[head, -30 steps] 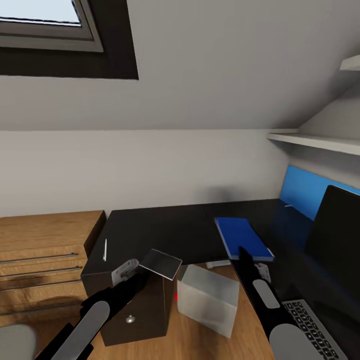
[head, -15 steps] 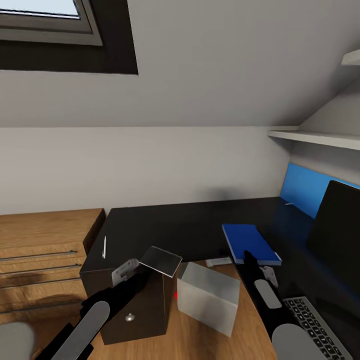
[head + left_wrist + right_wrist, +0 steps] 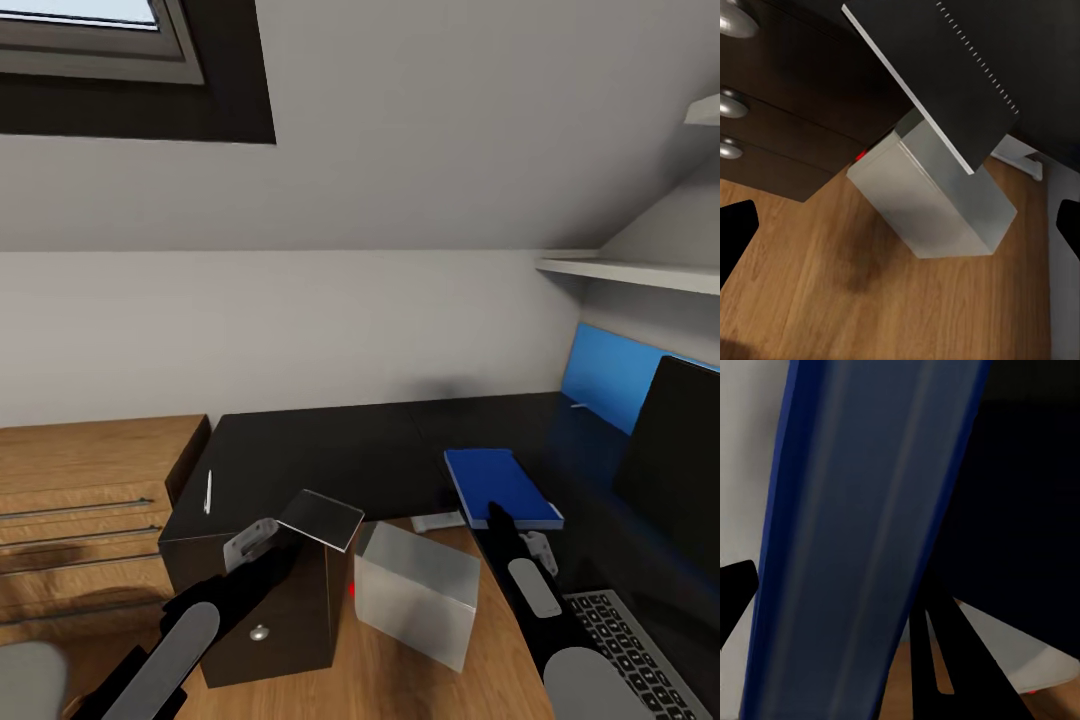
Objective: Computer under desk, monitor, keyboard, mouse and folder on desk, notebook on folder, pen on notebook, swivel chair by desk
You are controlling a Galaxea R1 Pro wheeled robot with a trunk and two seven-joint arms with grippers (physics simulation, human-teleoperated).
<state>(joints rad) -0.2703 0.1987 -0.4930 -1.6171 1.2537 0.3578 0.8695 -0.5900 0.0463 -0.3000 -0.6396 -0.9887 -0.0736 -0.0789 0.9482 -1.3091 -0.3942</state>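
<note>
The blue folder (image 3: 500, 483) lies flat on the black desk (image 3: 330, 450), left of the monitor (image 3: 680, 460). My right gripper (image 3: 493, 515) is at the folder's near edge; in the right wrist view the folder (image 3: 855, 547) is close and one fingertip (image 3: 733, 589) stands wide, so it is open. The dark grey notebook (image 3: 320, 520) juts tilted past the desk's near corner above the pale computer (image 3: 415, 595). My left gripper (image 3: 283, 555) is open just beside it, with its fingertips (image 3: 736, 232) wide apart below the notebook (image 3: 937, 67). The pen (image 3: 208, 492) lies on the desk's left end. The keyboard (image 3: 625, 640) is at the lower right. The mouse is out of view.
A light wooden drawer unit (image 3: 80, 500) stands left of the desk. Black drawers with round knobs (image 3: 731, 105) are beside the computer (image 3: 937, 202). A blue wall panel (image 3: 610, 375) and a white shelf (image 3: 630, 275) are at the right. A rounded grey shape (image 3: 30, 680) sits at the lower left corner.
The right gripper and the blue folder shifted a little to the right on the desk, then stayed still. The left arm and the notebook have not moved.
</note>
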